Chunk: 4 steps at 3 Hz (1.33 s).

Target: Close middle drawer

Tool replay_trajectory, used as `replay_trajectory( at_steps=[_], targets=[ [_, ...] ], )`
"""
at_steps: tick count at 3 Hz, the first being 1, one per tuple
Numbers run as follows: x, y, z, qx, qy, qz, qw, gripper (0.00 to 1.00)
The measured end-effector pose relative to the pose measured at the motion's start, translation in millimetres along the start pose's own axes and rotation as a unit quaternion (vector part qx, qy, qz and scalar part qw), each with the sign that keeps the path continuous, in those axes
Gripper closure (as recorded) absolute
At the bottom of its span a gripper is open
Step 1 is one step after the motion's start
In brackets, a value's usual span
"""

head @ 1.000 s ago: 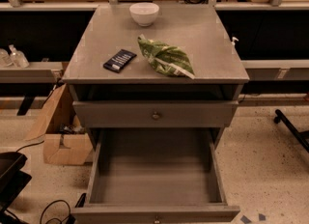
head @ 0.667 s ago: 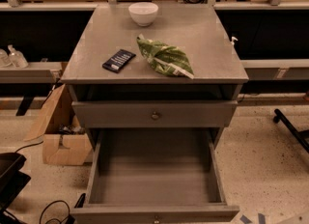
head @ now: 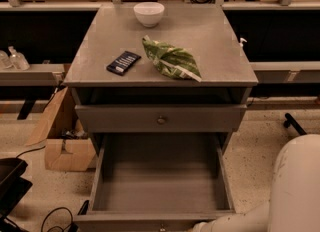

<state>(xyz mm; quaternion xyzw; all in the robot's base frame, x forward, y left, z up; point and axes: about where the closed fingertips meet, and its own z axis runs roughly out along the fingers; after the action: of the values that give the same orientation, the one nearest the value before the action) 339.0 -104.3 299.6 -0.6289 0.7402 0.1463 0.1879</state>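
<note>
The middle drawer (head: 160, 186) of the grey cabinet is pulled far out toward me, and its deep box is empty. Its low front panel (head: 150, 222) lies at the bottom edge of the camera view, with the knob (head: 161, 227) just showing. The drawer above it (head: 161, 119) has a small round knob, and its front sits nearly flush. My white arm (head: 295, 186) fills the lower right, and a segment (head: 225, 222) reaches toward the open drawer's front. My gripper is out of view below the bottom edge.
On the cabinet top (head: 210, 41) are a white bowl (head: 149, 13), a green chip bag (head: 171, 59) and a dark flat packet (head: 123, 62). A cardboard box (head: 62, 136) stands on the floor at left. Low shelves flank the cabinet. A black object (head: 12, 186) is at lower left.
My white arm has come into view at the lower right, reaching toward the open drawer's front. The drawers and the items on top have not moved.
</note>
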Motion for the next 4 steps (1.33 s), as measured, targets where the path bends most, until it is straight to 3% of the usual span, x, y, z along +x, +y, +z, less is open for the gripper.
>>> replay_trajectory(
  at_steps=[1,2,3,4],
  targets=[
    [-1,-12,7,0.007,-0.002,-0.002,1.0,1.0],
    [-9,-47,-1,0.029,-0.001,-0.014,0.9995,1.0],
    [-9,-44,-1,0.029,-0.001,-0.014,0.9995,1.0],
    [-27,-96,-12,0.056,0.0,-0.029,0.998,1.0]
  ],
)
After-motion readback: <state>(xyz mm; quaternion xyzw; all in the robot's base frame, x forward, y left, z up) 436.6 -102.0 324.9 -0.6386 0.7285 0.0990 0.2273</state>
